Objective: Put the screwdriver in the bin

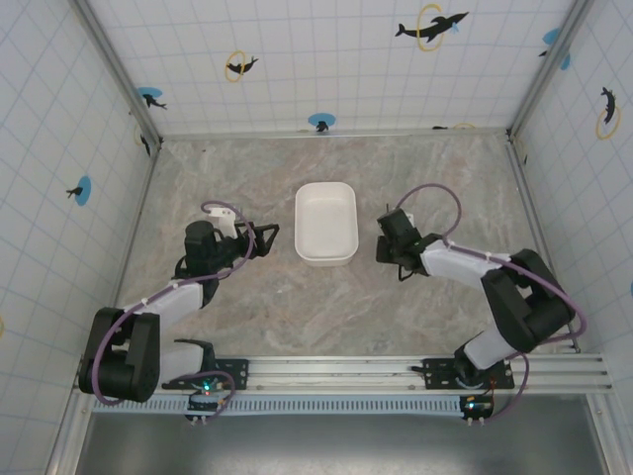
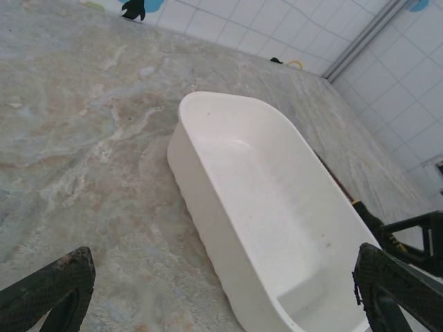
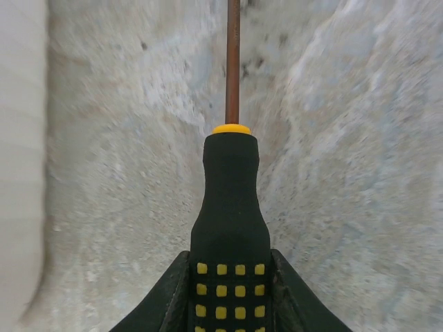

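My right tool (image 1: 389, 240) is clenched on the screwdriver (image 3: 230, 207): in the right wrist view its two dark fingers (image 3: 169, 297) press against either side of the black handle, over the rows of yellow squares. The thin brown shaft runs straight ahead past the yellow collar. The screwdriver is outside the bin (image 1: 325, 259), just beside its right wall, which shows as a blurred white band (image 3: 21, 173) at the left of that view. I cannot tell whether the screwdriver rests on the marbled worktop (image 1: 227, 168) or is raised off it. From the left wrist view the shaft and handle (image 2: 365, 216) show beyond the bin's far rim, running along its long side. My left tool (image 1: 261, 237) is released, its fingers (image 2: 66, 277) spread wide. It is held well above the worktop just left of the bin (image 2: 201, 207) and faces it.
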